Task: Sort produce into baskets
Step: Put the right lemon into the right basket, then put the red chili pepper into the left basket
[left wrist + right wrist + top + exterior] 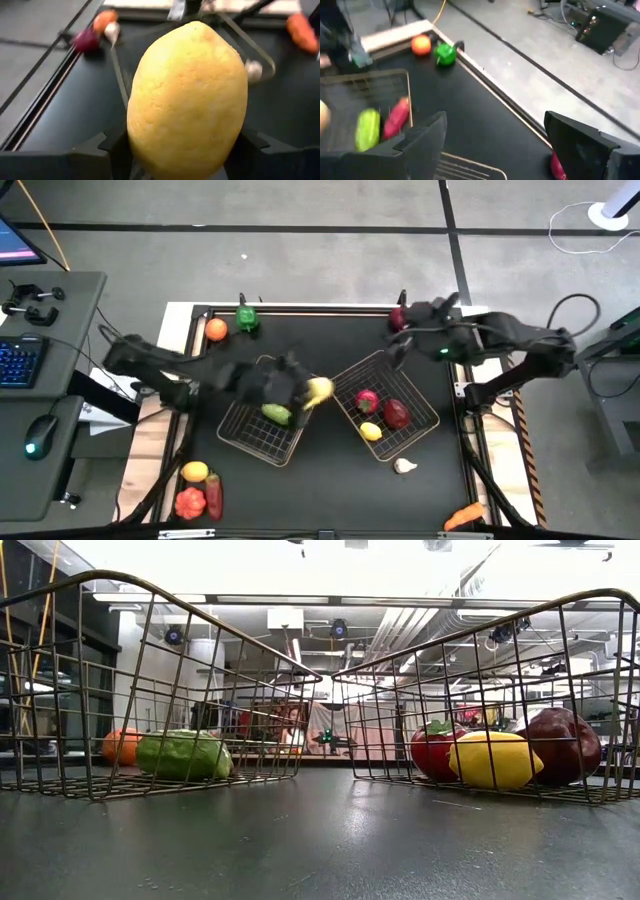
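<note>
My left gripper (303, 392) is shut on a yellow lemon (319, 390), above the gap between the two wire baskets. The left basket (243, 435) holds a green fruit (276, 413). The right basket (420, 395) holds two red fruits (367, 400) (396, 414) and a yellow lemon (370, 431). My right gripper (400, 350) is open and empty over the right basket's far corner, near a dark red fruit (397, 318) at the table's far edge. Its fingers stand wide apart in the right wrist view (495, 145). My left gripper pinches the yellow lemon's two sides (135, 135) between its two fingers (107, 145), one on each side. The lemon's long axis runs along the fingers and it sticks out past their ends. It is lifted clear of the table and the baskets.
An orange (216, 330) and a green pepper (247, 318) lie at the far left. A yellow fruit (195, 472), a red one (190, 502) and a chili (213, 495) lie near left. A white garlic (404, 466) and a carrot (463, 517) lie near right.
</note>
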